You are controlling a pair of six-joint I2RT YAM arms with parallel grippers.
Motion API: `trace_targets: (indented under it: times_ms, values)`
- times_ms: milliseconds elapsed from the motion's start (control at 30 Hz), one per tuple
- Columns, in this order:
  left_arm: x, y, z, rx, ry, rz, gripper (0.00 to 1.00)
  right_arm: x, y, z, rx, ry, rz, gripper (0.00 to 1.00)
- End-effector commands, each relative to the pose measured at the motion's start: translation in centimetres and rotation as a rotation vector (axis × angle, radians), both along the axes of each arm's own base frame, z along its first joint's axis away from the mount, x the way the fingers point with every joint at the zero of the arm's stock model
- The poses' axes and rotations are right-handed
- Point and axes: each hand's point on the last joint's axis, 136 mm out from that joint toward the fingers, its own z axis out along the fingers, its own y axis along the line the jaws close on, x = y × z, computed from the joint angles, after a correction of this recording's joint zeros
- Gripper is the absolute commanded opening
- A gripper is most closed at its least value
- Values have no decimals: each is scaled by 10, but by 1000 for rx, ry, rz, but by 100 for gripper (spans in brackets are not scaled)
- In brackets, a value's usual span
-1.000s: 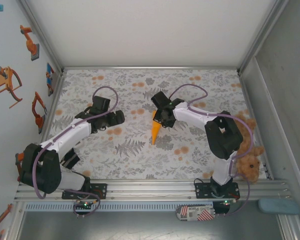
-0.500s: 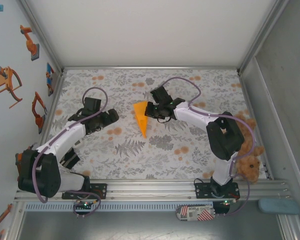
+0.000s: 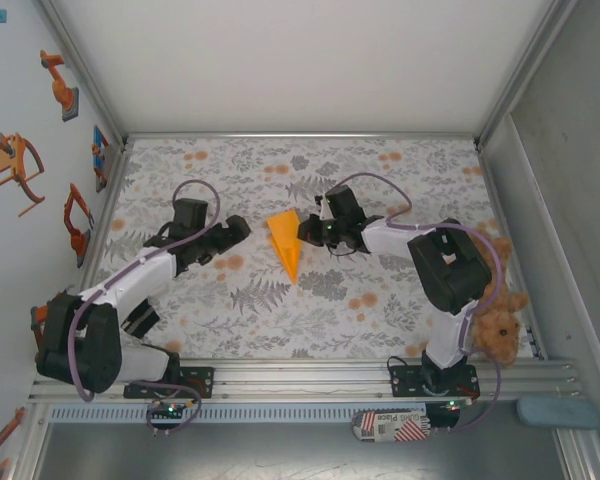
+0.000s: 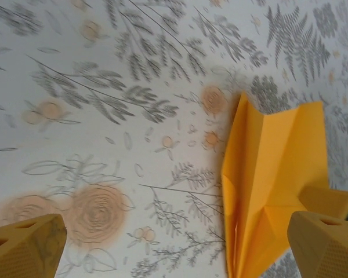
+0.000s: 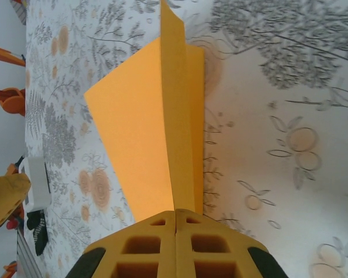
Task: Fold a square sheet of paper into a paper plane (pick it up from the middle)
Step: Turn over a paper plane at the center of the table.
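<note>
The square sheet of paper stands folded as an orange-yellow paper plane (image 3: 285,243), its point toward the near edge, over the middle of the flowered cloth. My right gripper (image 3: 305,232) is shut on its right edge. In the right wrist view the closed fingertips (image 5: 175,213) pinch the plane's folded layers (image 5: 142,127), which stick out ahead with one flap upright. My left gripper (image 3: 238,228) is open just left of the plane, not touching it. In the left wrist view the plane (image 4: 272,168) lies close to the right-hand fingertip (image 4: 327,246), with bare cloth between the fingers.
A brown plush teddy (image 3: 495,325) sits beside the right arm's base by the right wall. The flowered cloth (image 3: 280,310) covers the table. Metal frame walls bound the left, back and right. A grey-blue pad (image 3: 552,412) lies outside the near rail.
The right gripper has swung the plane from hanging beneath it to sticking out on its left, and its fingertips have moved slightly left. The left gripper has shifted slightly right toward the plane.
</note>
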Motion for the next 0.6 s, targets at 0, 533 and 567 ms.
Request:
trace_targets:
  times_ms: [0,533,567]
  values:
    - [3,-28,2,-54,2,-68,97,4,-2,4,51,-26,4,1]
    - [19,-109,-21,-229,83,-246,68,5,-30,-18,14,18,-40,5]
    - [20,-112,-22,-231,87,-251,65,5,-31,-18,12,18,-40,5]
